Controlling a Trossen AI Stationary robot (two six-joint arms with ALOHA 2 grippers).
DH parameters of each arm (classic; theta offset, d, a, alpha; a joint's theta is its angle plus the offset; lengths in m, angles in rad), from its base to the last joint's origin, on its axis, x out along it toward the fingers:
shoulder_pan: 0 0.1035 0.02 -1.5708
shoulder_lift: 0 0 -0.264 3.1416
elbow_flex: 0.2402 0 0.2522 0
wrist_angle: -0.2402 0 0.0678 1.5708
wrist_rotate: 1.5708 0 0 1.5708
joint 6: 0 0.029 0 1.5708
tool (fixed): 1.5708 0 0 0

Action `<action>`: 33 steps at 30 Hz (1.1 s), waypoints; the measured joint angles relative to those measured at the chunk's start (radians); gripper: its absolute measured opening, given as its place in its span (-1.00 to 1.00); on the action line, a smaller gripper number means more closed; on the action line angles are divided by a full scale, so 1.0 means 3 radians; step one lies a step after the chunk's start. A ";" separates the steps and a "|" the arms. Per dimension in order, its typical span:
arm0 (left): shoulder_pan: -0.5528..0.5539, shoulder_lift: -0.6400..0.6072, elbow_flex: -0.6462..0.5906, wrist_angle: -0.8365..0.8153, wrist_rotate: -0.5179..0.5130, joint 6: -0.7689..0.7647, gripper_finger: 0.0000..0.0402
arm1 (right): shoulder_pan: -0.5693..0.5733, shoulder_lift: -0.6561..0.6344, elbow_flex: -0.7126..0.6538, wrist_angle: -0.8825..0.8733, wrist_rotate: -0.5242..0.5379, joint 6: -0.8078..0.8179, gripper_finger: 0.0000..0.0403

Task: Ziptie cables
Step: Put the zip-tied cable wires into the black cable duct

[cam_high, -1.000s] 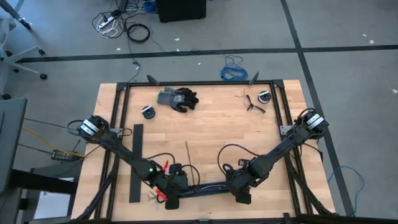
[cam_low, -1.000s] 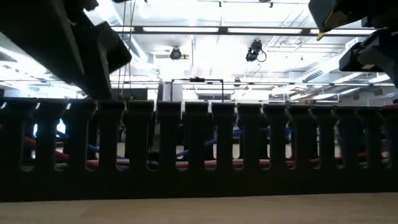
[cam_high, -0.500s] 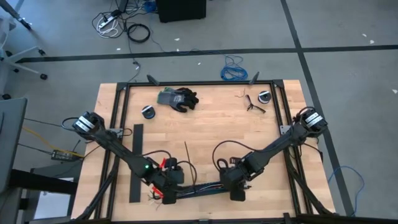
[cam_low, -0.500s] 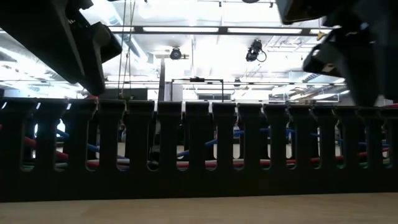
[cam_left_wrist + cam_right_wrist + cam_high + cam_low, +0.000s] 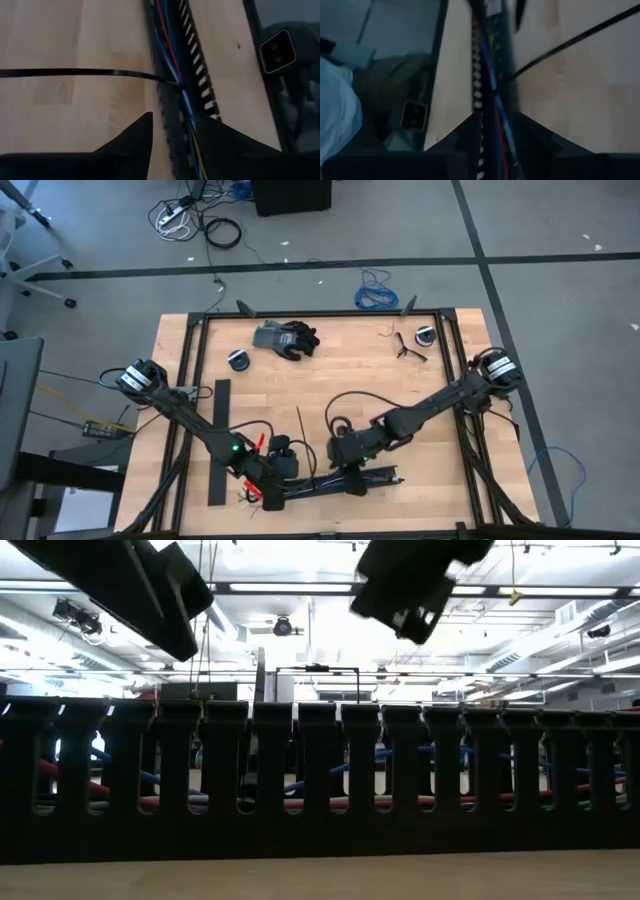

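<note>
Both grippers hover above the cables in the slotted channel near the table's front edge: the left gripper and right gripper are parted, nothing visibly clamped. The zip tie could be dragged off if bumped. Bright ceiling lights are seen behind.

Even, soft light from above on the counter, faint shadows; ceiling strip lights glare low down, silhouetting everything; both wrist views smeared with blur.
</note>
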 joint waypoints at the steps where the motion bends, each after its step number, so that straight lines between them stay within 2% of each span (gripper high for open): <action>1: 0.0000 0.0001 0.0000 -0.0021 -0.0030 0.0008 -0.29 | -0.0047 0.0026 0.0000 -0.0002 0.0000 0.0021 -0.48; 4: -0.0019 0.0003 -0.0061 0.0002 -0.0069 0.0001 -0.29 | -0.0142 0.0126 -0.0007 0.0056 0.0005 0.0161 -0.48; 11: -0.0064 0.0010 -0.0313 0.0252 -0.0156 -0.0040 -0.29 | -0.0217 0.0451 -0.0005 0.0719 -0.0082 0.0467 -0.48; 22: -0.0135 0.0024 -0.0469 0.0430 -0.0152 -0.0096 -0.29 | -0.0220 0.0585 -0.0004 0.0942 0.0055 0.0590 -0.48; 29: -0.0121 0.0194 -0.0468 0.0530 -0.0153 -0.0057 -0.29 | -0.0223 0.0660 -0.0006 0.1066 -0.0001 0.0594 -0.48; 33: -0.0063 0.0264 -0.0469 0.0548 -0.0159 -0.0044 -0.38 | -0.0223 0.0661 -0.0005 0.1112 -0.0003 0.0541 -0.48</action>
